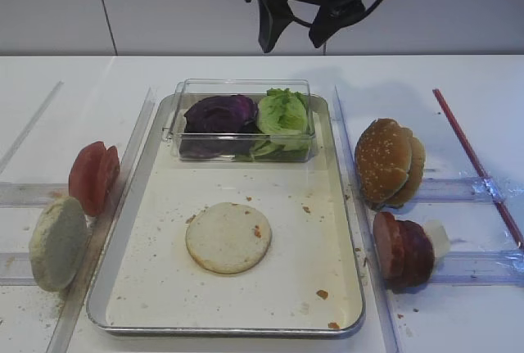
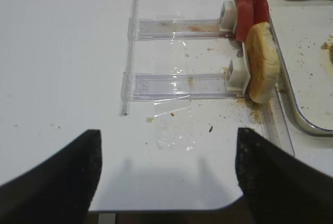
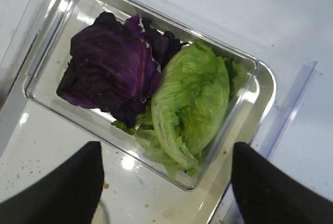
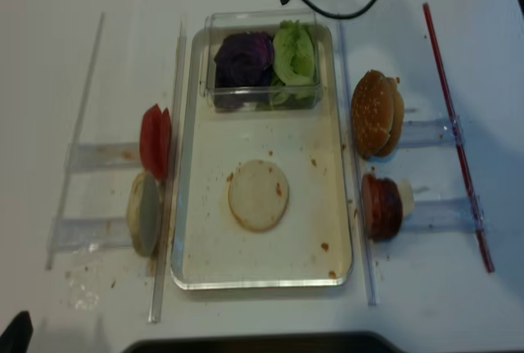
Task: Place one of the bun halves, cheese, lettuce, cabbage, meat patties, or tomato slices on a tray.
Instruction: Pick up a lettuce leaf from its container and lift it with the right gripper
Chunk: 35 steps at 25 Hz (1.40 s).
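A pale bun half [image 1: 228,237] lies flat on the silver tray [image 1: 344,230]. At the tray's back, a clear box holds the lettuce [image 1: 283,113] [image 3: 192,104] and purple cabbage [image 1: 219,113] [image 3: 109,68]. My right gripper [image 1: 299,33] [image 3: 166,193] hangs open and empty above the box's right side. Tomato slices [image 1: 92,177] [image 2: 244,3] and another bun half [image 1: 57,243] [image 2: 260,60] stand in racks left of the tray. Sesame bun halves [image 1: 389,160], meat patties [image 1: 403,248] and cheese [image 1: 436,238] stand to its right. My left gripper [image 2: 166,177] is open over the table's front left corner.
Clear plastic rails [image 1: 131,148] run along both sides of the tray. A red rod [image 1: 475,160] lies at the far right. Crumbs dot the tray floor. The table's front edge [image 2: 156,212] is just below the left gripper.
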Each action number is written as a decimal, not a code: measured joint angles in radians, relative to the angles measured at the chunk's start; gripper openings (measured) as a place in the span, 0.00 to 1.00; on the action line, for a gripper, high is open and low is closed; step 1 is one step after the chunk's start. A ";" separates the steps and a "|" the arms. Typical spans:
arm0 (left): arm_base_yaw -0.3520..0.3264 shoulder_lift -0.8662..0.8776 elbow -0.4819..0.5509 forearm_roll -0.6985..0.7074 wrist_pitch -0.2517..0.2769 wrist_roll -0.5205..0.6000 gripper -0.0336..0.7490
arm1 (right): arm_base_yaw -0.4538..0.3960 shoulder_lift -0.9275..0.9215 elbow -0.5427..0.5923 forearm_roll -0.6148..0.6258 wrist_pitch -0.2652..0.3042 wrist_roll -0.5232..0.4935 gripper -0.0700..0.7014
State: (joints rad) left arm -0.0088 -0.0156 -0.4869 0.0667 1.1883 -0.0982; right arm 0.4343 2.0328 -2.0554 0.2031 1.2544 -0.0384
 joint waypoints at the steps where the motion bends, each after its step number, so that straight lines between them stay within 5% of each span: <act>1: 0.000 0.000 0.000 0.000 0.000 0.000 0.67 | 0.000 0.009 -0.005 0.011 0.000 -0.007 0.76; 35: 0.000 -0.001 0.000 0.000 0.000 0.000 0.67 | 0.000 0.215 -0.095 0.046 -0.010 -0.077 0.76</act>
State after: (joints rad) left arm -0.0088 -0.0163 -0.4869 0.0667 1.1883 -0.0982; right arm 0.4343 2.2480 -2.1508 0.2496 1.2448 -0.1158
